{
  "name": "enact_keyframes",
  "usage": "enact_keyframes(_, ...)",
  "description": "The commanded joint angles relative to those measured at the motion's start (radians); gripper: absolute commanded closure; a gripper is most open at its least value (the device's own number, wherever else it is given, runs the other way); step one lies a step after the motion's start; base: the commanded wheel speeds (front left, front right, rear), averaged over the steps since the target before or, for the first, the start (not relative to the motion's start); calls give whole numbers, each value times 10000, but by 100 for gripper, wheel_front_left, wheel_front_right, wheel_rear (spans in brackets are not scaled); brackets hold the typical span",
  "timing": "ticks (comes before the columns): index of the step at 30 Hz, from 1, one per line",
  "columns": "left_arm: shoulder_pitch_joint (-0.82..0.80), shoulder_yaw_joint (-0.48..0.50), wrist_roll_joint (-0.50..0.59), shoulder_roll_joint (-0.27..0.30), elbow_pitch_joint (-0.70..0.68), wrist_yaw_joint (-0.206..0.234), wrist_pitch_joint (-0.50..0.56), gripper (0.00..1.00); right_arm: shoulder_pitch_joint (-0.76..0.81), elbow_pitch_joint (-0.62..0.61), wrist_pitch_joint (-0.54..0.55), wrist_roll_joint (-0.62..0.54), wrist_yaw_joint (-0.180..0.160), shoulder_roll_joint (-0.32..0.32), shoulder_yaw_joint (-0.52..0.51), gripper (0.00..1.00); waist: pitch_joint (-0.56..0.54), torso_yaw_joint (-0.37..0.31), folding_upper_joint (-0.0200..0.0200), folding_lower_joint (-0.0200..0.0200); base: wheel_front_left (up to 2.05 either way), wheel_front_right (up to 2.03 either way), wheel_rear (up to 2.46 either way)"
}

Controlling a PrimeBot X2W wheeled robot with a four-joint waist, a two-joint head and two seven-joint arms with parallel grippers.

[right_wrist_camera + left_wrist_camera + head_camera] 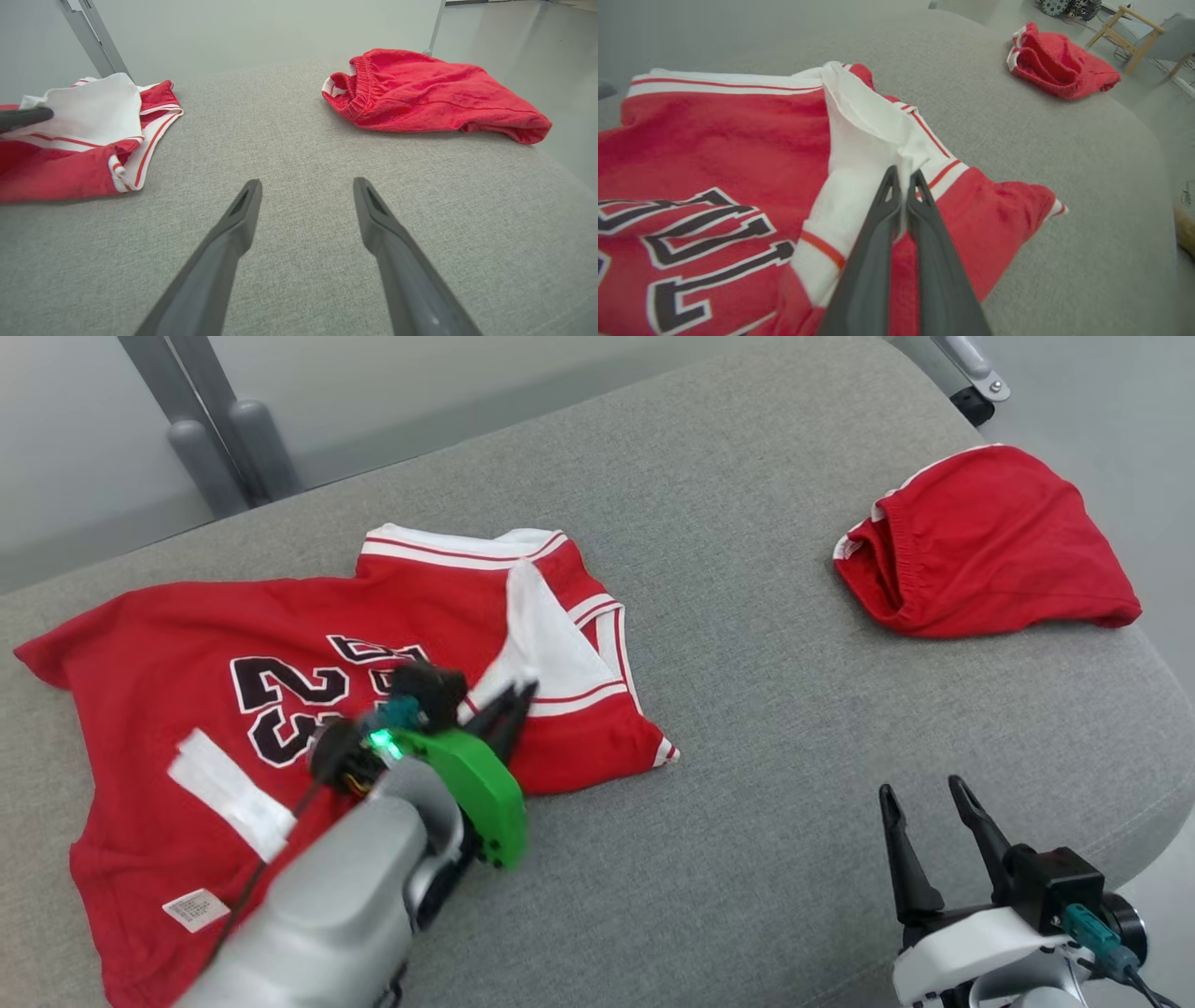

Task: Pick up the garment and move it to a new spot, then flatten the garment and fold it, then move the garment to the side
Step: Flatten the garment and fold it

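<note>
The garment (177, 644) is a red jersey with black numbers and white trim, spread on the left of the grey cushion. A white flap lies folded over its right side. My left gripper (512, 702) is shut on the edge of that white flap. The left wrist view shows the garment (714, 140) with my left gripper (904, 177) pinching a raised fold of white cloth between its fingertips. My right gripper (922, 793) hovers open over bare cushion at the lower right. Its wrist view has the right gripper (306, 184) with nothing between the fingers and the garment (56, 172) at the left.
Red shorts (990, 546) lie crumpled at the far right of the grey cushion (747, 709), near its edge. Grey metal legs (219, 439) stand behind the cushion at the upper left. A wooden frame (1134, 32) stands on the floor beyond the shorts.
</note>
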Motion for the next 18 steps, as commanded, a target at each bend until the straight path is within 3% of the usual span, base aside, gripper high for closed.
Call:
enact_keyframes(1, 546, -279, 333, 70, -318, -52, -154, 100, 196, -2, -27, -12, -3, -13, -87, 0, -170, 78, 0, 0, 0, 0, 0)
enact_keyframes(11, 3330, -1333, 818, 829, -2942, 41, -598, 100, 504, -22, -27, -27, -3, -13, -385, 0, -380, 534, 0, 0, 0, 0, 0)
enact_keyframes(18, 4378, -1262, -47, 999, -4222, -255, -679, 100, 539, 35, -27, -183, -3, -13, -472, 0, -484, 976, 0, 0, 0, 0, 0)
